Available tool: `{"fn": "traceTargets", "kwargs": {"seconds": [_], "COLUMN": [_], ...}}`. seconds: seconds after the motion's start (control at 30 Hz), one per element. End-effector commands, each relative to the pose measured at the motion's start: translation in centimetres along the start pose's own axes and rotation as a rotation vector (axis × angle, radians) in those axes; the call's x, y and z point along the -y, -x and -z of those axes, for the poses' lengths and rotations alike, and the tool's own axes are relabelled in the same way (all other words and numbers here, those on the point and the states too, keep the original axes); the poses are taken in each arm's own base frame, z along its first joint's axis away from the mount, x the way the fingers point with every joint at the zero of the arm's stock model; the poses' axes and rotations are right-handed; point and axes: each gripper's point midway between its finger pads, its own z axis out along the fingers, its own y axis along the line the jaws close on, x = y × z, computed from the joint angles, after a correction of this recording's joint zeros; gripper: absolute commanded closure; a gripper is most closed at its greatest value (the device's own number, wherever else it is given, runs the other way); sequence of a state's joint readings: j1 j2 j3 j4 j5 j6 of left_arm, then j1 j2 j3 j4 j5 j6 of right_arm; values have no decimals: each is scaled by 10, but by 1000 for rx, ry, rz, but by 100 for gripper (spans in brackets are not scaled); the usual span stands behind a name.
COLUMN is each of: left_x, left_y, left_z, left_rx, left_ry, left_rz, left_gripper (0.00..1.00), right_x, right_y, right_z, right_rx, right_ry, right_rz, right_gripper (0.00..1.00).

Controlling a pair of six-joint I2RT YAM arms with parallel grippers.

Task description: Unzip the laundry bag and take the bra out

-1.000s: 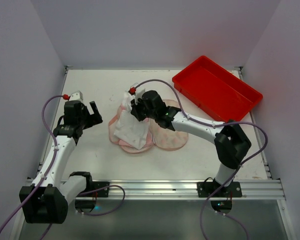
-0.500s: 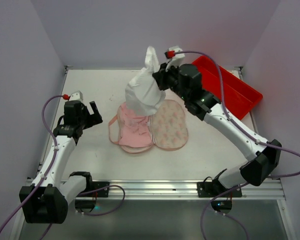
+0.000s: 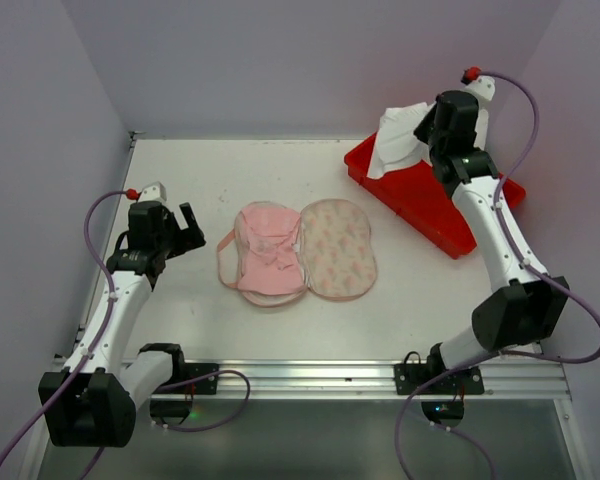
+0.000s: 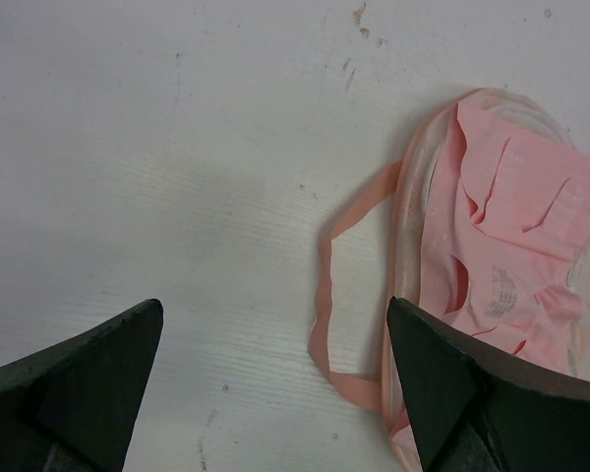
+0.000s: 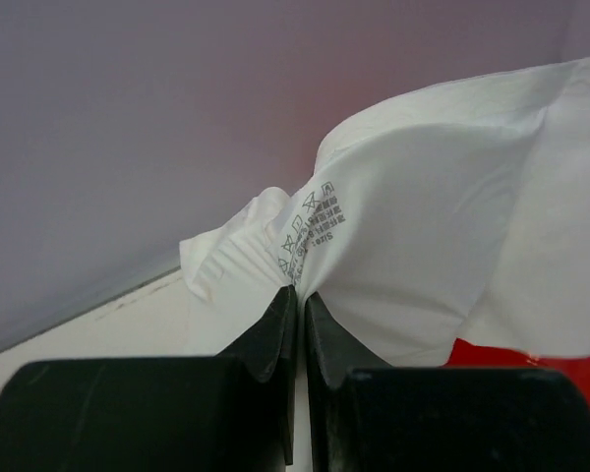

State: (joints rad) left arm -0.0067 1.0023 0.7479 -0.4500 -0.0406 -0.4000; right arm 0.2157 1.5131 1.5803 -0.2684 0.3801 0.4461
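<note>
Two grippers inspected. Right gripper [image 5: 297,313], pressed together on a fold of the white bra [image 3: 395,145], held it above the red tray [image 3: 435,200] at two o'clock. Left gripper [image 4: 273,324] stood spread and empty at nine o'clock. Laundry bag [image 3: 340,250] lay open mid-bench. Risk: the thin edge pinch could let the fabric slip out.

Bright, even, diffuse light; faint soft shadows.

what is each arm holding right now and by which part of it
The right jaws are shut on the white bra, pinching a bunched fold of fabric right at its printed care label. The left jaws stand open, holding nothing.
</note>
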Motion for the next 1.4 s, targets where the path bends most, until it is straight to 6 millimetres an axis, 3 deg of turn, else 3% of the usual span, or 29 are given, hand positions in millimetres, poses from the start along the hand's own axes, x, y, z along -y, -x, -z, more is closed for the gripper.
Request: {"fn": "traceTargets", "kwargs": {"seconds": [0.0, 0.13, 0.17, 0.27, 0.4, 0.47, 0.5, 0.57, 0.6, 0.63, 0.73, 0.77, 0.9, 1.0, 1.03, 1.07, 1.13, 1.17, 1.2, 1.23, 1.3, 1.33, 1.37], "left_x": [1, 1, 2, 2, 0, 0, 0, -1, 0, -1, -1, -1, 0, 1, 1, 2, 3, 4, 5, 5, 5, 5, 6], "left_y": [6, 4, 4, 4, 3, 2, 2, 1, 1, 0, 0, 0, 2, 3, 3, 4, 5, 5, 7, 7, 8, 8, 8], "left_z": [-2, -3, -3, -4, -5, -5, -6, -6, -6, -7, -7, -7, -6, -5, -4, -4, -3, -2, -1, 0, 1, 1, 1], "left_rx": [25, 17, 18, 14, 10, 7, 7, 1, 1, -2, -3, -3, 4, 9, 10, 11, 16, 19, 25, 26, 33, 33, 34], "left_ry": [-14, -16, -18, -17, -10, -9, -9, -6, -7, -6, -6, -4, -7, -12, -14, -19, -24, -28, -32, -32, -35, -35, -38], "left_rz": [-16, -16, -16, -16, -18, -18, -18, -18, -18, -18, -18, -20, -18, -18, -18, -18, -18, -18, -17, -16, -16, -16, -14], "left_gripper": [0, 0, 0, 0, 0, 0, 1, 0, 1, 0, 0, 0, 0, 0, 0, 0, 0, 0, 0, 0, 0, 1, 1], "right_x": [52, 100, 103, 125, 128, 126, 128, 119, 119, 111, 113, 115, 124, 112, 104, 92, 41, 24, 1, -24, -51, -78, -85], "right_y": [1, -18, -33, -54, -85, -89, -103, -103, -114, -109, -119, -122, -114, -99, -107, -87, -109, -103, -113, -138, -158, -183, -199], "right_z": [-23, -55, -65, -87, -109, -120, -131, -143, -152, -157, -163, -161, -137, -108, -101, -84, -60, -41, -25, -5, 26, 52, 64], "right_rx": [1, -43, -79, -125, -189, -193, -215, -223, -243, -244, -273, -279, -263, -247, -249, -219, -283, -272, -304, -350, -370, -411, -438], "right_ry": [-190, -301, -311, -355, -381, -382, -395, -362, -357, -323, -336, -342, -362, -272, -227, -148, 81, 179, 291, 387, 535, 637, 690], "right_rz": [-206, -282, -299, -336, -400, -430, -441, -473, -474, -486, -473, -462, -412, -333, -299, -222, -116, -8, 50, 127, 305, 377, 464], "right_gripper": [100, 100, 100, 100, 100, 100, 100, 100, 100, 100, 77, 59, 16, 3, 1, 1, 2, 2, 2, 2, 2, 2, 1]}}
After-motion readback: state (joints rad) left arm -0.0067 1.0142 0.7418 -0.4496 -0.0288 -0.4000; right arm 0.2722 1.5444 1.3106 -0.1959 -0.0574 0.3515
